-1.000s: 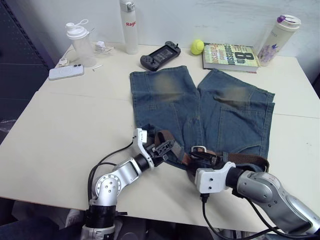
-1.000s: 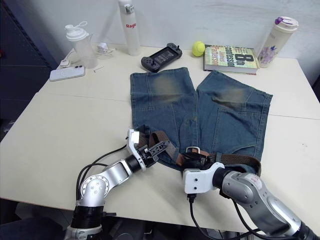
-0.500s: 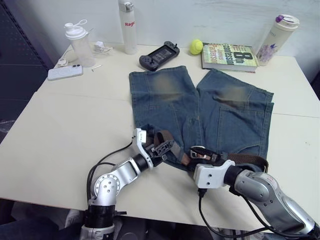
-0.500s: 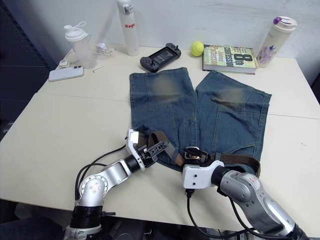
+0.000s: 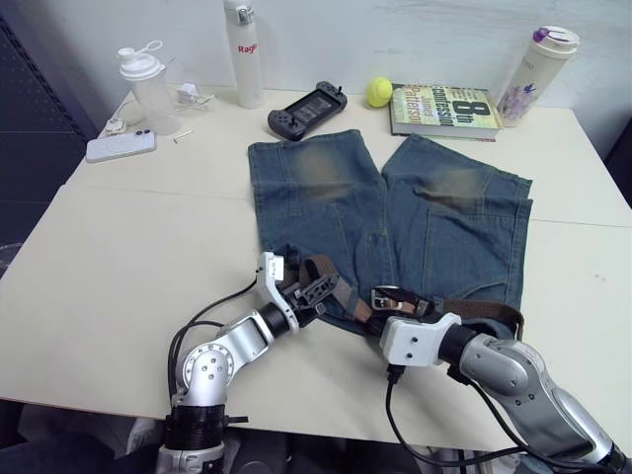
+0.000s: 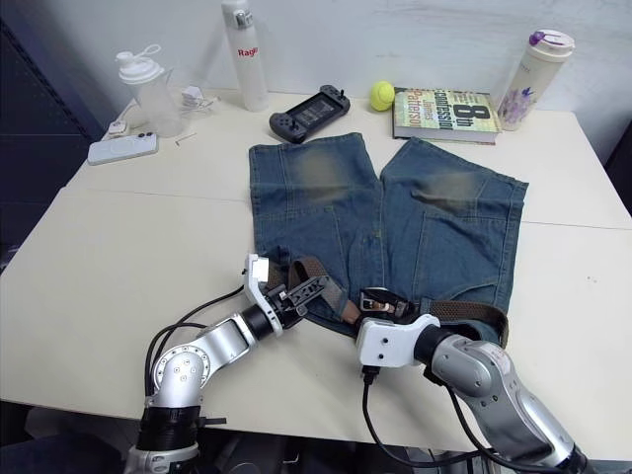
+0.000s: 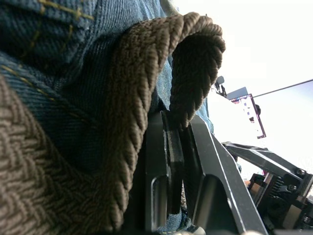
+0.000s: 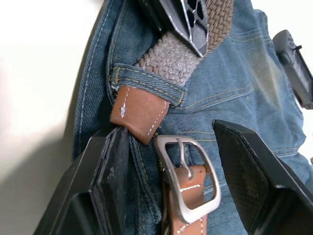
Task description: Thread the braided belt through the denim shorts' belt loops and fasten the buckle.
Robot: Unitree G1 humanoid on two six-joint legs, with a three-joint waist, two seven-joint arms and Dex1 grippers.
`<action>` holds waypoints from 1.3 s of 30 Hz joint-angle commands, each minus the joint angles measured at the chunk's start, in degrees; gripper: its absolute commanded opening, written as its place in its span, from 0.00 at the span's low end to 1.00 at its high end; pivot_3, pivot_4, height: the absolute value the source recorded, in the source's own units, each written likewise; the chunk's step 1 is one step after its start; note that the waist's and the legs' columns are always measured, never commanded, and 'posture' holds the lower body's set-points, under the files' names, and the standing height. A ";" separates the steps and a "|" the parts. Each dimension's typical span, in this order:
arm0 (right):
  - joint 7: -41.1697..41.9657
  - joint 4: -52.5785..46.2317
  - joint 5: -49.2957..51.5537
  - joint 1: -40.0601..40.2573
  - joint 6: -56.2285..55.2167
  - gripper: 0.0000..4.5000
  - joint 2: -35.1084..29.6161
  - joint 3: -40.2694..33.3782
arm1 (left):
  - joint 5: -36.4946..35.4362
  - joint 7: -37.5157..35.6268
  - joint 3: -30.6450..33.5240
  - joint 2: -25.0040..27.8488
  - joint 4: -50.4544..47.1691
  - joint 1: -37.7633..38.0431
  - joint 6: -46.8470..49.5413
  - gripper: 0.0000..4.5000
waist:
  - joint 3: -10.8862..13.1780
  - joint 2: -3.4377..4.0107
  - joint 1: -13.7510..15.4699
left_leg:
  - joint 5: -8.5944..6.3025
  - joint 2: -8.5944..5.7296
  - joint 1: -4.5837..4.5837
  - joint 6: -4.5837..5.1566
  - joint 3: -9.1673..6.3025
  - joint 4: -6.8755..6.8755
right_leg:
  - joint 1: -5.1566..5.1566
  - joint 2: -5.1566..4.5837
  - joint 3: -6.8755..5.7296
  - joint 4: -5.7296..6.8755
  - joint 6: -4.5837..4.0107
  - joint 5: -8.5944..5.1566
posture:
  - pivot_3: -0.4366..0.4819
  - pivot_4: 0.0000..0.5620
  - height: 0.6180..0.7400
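Note:
The denim shorts (image 5: 326, 197) lie flat on the table with the waistband nearest me. The braided belt (image 5: 484, 311) runs along that waistband. My left gripper (image 5: 319, 287) is shut on a raised bend of the belt (image 7: 142, 98) at the left of the waistband. In the right wrist view the belt's brown leather tip (image 8: 139, 115) pokes out under a belt loop (image 8: 146, 83). Just past it lies the silver buckle (image 8: 188, 181). My right gripper (image 8: 171, 142) is open, one finger on each side of the buckle (image 5: 387, 294).
Along the table's far edge stand a white bottle (image 5: 242, 54), a game controller (image 5: 306, 107), a tennis ball (image 5: 379, 92), a book (image 5: 441, 107) and a floral bottle (image 5: 528, 64). A shaker bottle (image 5: 143, 84) and a phone (image 5: 120, 146) sit at the far left.
The whole picture has shifted a little, so the camera moved. My right gripper has crept slightly forward around the buckle. The left gripper keeps its hold in the same place.

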 commanded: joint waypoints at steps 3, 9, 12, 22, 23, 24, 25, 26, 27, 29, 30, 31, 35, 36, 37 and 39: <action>0.83 -4.91 0.34 -3.07 -5.33 0.65 1.01 -2.04 | 0.24 -0.87 -3.14 -0.66 0.07 1.07 3.61 0.00 | 0.00 0.00 -0.18 | 0.01 0.01 0.01 0.00 0.00 0.00 | 0.00 0.01 0.01 0.01 0.00 0.00 | 0.48 0.27 1.00; 0.98 -2.94 -1.37 -3.79 -6.14 0.65 2.25 -0.34 | 0.19 -0.99 -3.24 -0.59 -0.21 1.15 3.86 0.00 | 0.00 0.00 -0.27 | 0.02 0.02 0.02 0.00 0.00 0.00 | 0.00 0.02 0.02 0.03 0.00 0.00 | 0.48 0.27 1.00; 0.88 -1.83 -2.09 -4.48 -6.31 0.51 3.15 0.01 | 0.12 -0.94 -3.14 -0.56 -0.25 1.08 3.97 0.00 | 0.00 0.00 -0.31 | 0.02 0.02 0.03 0.01 0.00 0.01 | 0.00 0.02 0.02 0.05 0.00 0.00 | 0.48 0.27 1.00; 1.47 -0.05 -4.68 -6.04 -6.79 0.01 5.98 0.86 | -0.02 -0.61 -3.00 -0.88 -0.68 1.24 4.23 0.00 | -0.01 0.00 -1.00 | 0.08 0.05 0.05 -0.01 0.00 0.02 | -0.01 0.06 0.04 0.14 -0.01 0.00 | 0.48 0.27 1.00; 1.54 -0.07 -4.83 -5.95 -6.91 0.01 6.04 0.74 | -0.03 -0.60 -2.97 -0.91 -0.70 1.25 4.25 0.00 | -0.01 0.01 -1.05 | 0.09 0.05 0.06 0.00 0.00 0.02 | -0.01 0.06 0.04 0.15 -0.01 0.00 | 0.48 0.27 1.00; 1.68 -0.20 -4.84 -5.67 -7.00 0.01 5.96 0.55 | -0.03 -0.56 -2.93 -0.95 -0.70 1.24 4.25 0.00 | -0.01 0.01 -1.11 | 0.10 0.05 0.07 0.00 0.00 0.02 | -0.01 0.06 0.04 0.16 -0.01 0.00 | 0.48 0.27 1.00; 1.83 -0.34 -4.95 -5.37 -7.18 0.01 5.75 0.38 | -0.03 -0.51 -2.89 -0.98 -0.71 1.24 4.23 0.00 | -0.01 0.00 -1.12 | 0.10 0.05 0.07 0.00 0.00 0.03 | 0.00 0.05 0.05 0.17 -0.01 0.00 | 0.48 0.27 1.00; 1.93 -0.45 -4.96 -5.05 -7.34 0.01 5.56 0.11 | 0.02 -0.56 -2.88 -0.94 -0.64 1.21 4.21 0.00 | 0.00 0.00 -1.12 | 0.10 0.04 0.07 0.00 0.00 0.03 | 0.00 0.05 0.05 0.17 -0.01 0.00 | 0.48 0.27 1.00; 2.08 -0.53 -4.90 -4.85 -7.42 0.01 5.40 -0.12 | 0.06 -0.60 -2.85 -0.90 -0.55 1.14 4.20 0.00 | 0.00 0.00 -1.12 | 0.10 0.04 0.07 0.01 0.00 0.03 | 0.00 0.05 0.05 0.16 -0.01 0.00 | 0.48 0.27 1.00; 2.30 -0.64 -4.76 -4.67 -7.50 0.01 5.25 -0.49 | 0.11 -0.72 -2.84 -0.79 -0.48 1.05 4.21 0.00 | -0.01 0.01 -1.12 | 0.10 0.04 0.07 0.01 0.00 0.02 | 0.00 0.05 0.05 0.17 -0.01 0.00 | 0.48 0.27 1.00; 2.86 -0.68 -4.45 -4.61 -7.00 0.01 5.19 -0.54 | 0.15 -0.72 -2.85 -0.76 -0.45 1.03 4.22 0.00 | -0.01 0.01 -1.12 | 0.11 0.04 0.06 0.01 0.00 0.02 | 0.00 0.05 0.06 0.17 -0.01 0.00 | 0.48 0.27 1.00; 3.39 -0.80 -3.93 -4.39 -6.37 0.01 5.24 -0.60 | 0.15 -0.72 -2.81 -0.73 -0.43 1.01 4.23 0.00 | -0.01 0.01 -1.12 | 0.11 0.04 0.07 0.01 0.00 0.03 | 0.00 0.04 0.06 0.17 -0.01 0.00 | 0.48 0.27 1.00; 3.73 -1.37 -2.50 -3.67 -4.99 0.09 6.81 -1.02 | 0.27 -0.80 -2.79 -0.66 -0.28 0.81 4.28 0.00 | -0.01 0.00 -1.10 | 0.11 0.03 0.06 0.02 -0.01 0.03 | 0.00 0.04 0.06 0.17 -0.01 0.00 | 0.48 0.27 1.00; 3.72 -1.44 -2.96 -3.57 -5.06 0.20 7.09 -0.73 | 0.25 -0.82 -2.76 -0.65 -0.26 0.77 4.29 0.00 | -0.01 0.01 -1.12 | 0.11 0.03 0.06 0.02 -0.01 0.03 | 0.00 0.04 0.06 0.17 -0.01 0.00 | 0.48 0.27 1.00; 3.94 -1.51 -3.28 -3.52 -5.09 0.24 7.27 -0.29 | 0.21 -0.83 -2.72 -0.65 -0.24 0.72 4.31 0.00 | -0.01 0.01 -1.12 | 0.11 0.03 0.06 0.03 -0.01 0.03 | 0.00 0.04 0.06 0.18 -0.01 0.00 | 0.48 0.27 1.00; 4.25 -1.86 -3.55 -3.34 -5.04 0.40 7.75 0.25 | 0.26 -0.87 -2.68 -0.67 -0.25 0.71 4.38 0.00 | -0.01 0.01 -1.10 | 0.11 0.02 0.07 0.03 -0.01 0.03 | 0.00 0.04 0.06 0.18 -0.01 0.00 | 0.48 0.27 1.00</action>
